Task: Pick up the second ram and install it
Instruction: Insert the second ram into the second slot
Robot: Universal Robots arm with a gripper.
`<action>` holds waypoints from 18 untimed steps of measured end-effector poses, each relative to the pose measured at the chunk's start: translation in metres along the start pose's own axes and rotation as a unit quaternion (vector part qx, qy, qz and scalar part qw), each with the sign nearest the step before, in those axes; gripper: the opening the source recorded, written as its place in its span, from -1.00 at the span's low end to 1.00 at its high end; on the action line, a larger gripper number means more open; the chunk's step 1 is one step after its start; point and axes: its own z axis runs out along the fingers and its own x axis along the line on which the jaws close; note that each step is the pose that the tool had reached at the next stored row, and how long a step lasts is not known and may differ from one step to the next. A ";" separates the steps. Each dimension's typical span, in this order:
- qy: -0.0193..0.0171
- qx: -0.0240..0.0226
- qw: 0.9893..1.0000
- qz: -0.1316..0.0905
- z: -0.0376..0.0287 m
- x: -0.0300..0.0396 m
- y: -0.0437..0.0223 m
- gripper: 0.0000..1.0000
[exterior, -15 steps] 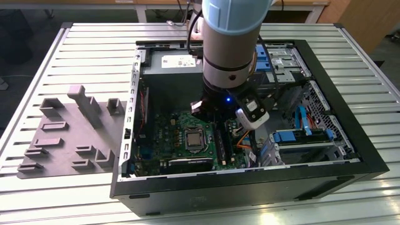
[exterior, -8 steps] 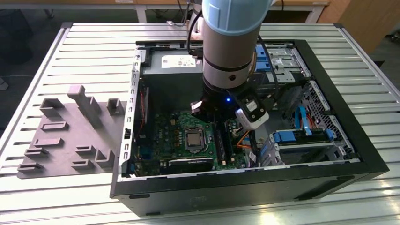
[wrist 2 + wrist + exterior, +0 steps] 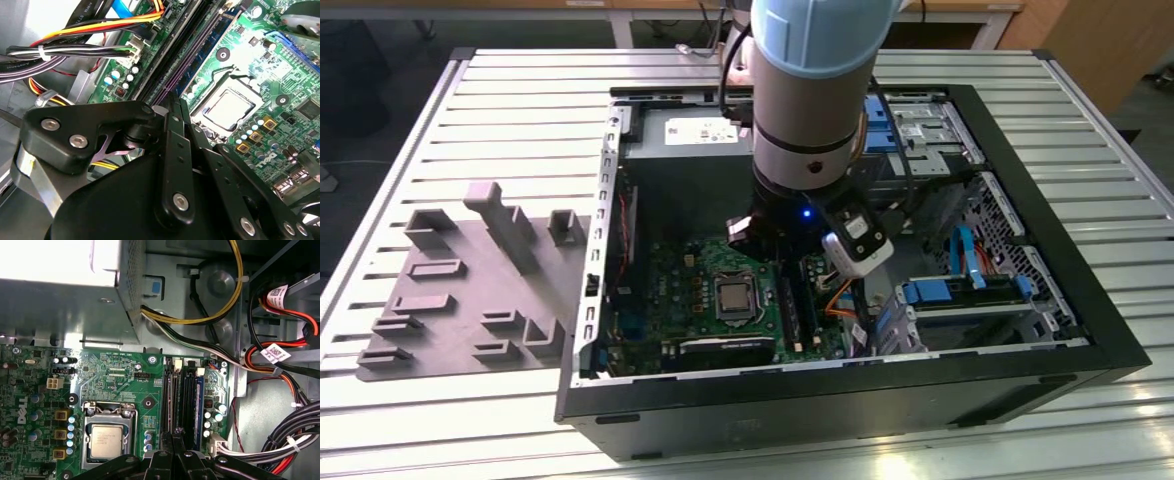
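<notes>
My gripper (image 3: 771,248) is down inside the open computer case, over the memory slots of the green motherboard (image 3: 707,265). In both wrist views its black fingers (image 3: 175,432) (image 3: 172,107) stand shut, tips together. A thin blue-purple edge, the second ram (image 3: 175,67) (image 3: 169,395), runs along one black slot straight into the fingertips, seen edge-on. Another blue stick (image 3: 199,410) (image 3: 212,47) sits seated in the slot furthest from the processor (image 3: 106,440).
The grey power-supply box (image 3: 60,305) and bundles of cables (image 3: 280,360) crowd the slots on two sides. Drive cages with blue clips (image 3: 961,295) fill the case at the exterior view's right. A grey fixture tray (image 3: 467,290) lies outside the case (image 3: 854,385).
</notes>
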 end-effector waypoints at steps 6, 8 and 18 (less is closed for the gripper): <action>0.000 0.000 1.000 0.000 0.0013 0.0000 0.0000 -0.77; 0.000 0.000 1.000 0.000 0.0013 0.0001 0.0000 -0.77; 0.000 0.000 1.000 0.004 0.0014 0.0000 0.0000 -0.77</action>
